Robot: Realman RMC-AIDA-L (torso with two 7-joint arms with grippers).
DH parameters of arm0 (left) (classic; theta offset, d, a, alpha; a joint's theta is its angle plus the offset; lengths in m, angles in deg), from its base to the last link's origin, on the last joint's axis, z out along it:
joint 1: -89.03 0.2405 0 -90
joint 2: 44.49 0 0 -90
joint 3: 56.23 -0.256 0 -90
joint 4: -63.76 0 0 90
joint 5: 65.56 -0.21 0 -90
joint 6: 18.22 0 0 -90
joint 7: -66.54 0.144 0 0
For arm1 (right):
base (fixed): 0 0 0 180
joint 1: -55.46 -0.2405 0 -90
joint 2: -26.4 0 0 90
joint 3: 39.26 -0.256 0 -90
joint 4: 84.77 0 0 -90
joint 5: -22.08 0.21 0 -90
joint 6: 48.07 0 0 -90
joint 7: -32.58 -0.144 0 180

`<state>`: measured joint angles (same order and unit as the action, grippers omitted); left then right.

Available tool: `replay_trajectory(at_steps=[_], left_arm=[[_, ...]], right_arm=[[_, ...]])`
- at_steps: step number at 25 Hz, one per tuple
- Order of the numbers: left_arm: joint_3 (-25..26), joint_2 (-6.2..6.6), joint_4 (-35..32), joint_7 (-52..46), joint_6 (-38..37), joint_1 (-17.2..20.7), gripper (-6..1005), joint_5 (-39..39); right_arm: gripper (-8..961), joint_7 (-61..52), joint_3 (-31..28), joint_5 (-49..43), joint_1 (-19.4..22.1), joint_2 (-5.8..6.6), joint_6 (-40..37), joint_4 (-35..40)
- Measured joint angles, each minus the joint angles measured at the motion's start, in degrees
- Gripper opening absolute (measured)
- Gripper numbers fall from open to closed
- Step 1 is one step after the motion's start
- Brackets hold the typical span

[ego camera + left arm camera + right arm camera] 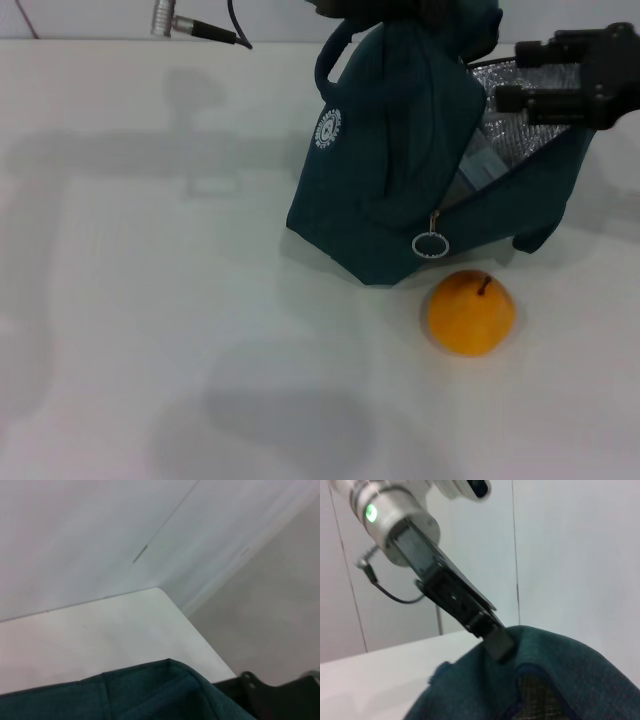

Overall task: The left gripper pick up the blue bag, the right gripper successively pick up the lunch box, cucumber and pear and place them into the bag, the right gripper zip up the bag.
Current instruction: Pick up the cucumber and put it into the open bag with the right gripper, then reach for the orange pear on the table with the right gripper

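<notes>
1. The desk point(150, 300) is carrying everything.
2. The blue bag point(400, 170) is hanging from the left pincer point(497, 642), which is pinching its top edge.
3. The right pincer point(510, 75) is hovering at the bag's open mouth; its fingers are part open.
4. The pear point(471, 312) is sitting below it, just beside the bag.

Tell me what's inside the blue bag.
Through the blue bag's open mouth show silver foil lining and part of a clear lunch box. The rest is covered by fabric; no cucumber is visible.

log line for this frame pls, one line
left gripper: shut on blue bag top edge, holding it up | right gripper: at bag mouth, nothing seen held | pear: on table in front of bag | zip: open
</notes>
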<state>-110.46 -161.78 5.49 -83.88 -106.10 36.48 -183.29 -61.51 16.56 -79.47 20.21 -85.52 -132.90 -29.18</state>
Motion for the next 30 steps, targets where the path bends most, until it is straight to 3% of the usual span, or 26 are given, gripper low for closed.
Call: replay_trajectory(at_steps=[8,13,23,30], left_arm=[[0.0,0.34,1.3,2.1,2.7,0.5,36,-0.2],[0.0,0.4,1.6,3.8,4.2,1.2,36,-0.2],[0.0,0.57,2.1,4.8,5.5,1.4,35,-0.2],[0.0,0.37,2.2,5.3,5.7,1.4,36,0.0]], right_arm=[[631,6.8,-10.6,0.5,3.5,0.01,-16.8,-0.5],[629,17.4,-10.8,-0.4,7.5,-0.11,-23.7,-3.1],[624,21.4,-10.2,-7.5,9.2,-2.43,-20.9,-5.5],[621,21.3,-2.9,-8.2,7.6,-3.03,-13.1,-6.8]])
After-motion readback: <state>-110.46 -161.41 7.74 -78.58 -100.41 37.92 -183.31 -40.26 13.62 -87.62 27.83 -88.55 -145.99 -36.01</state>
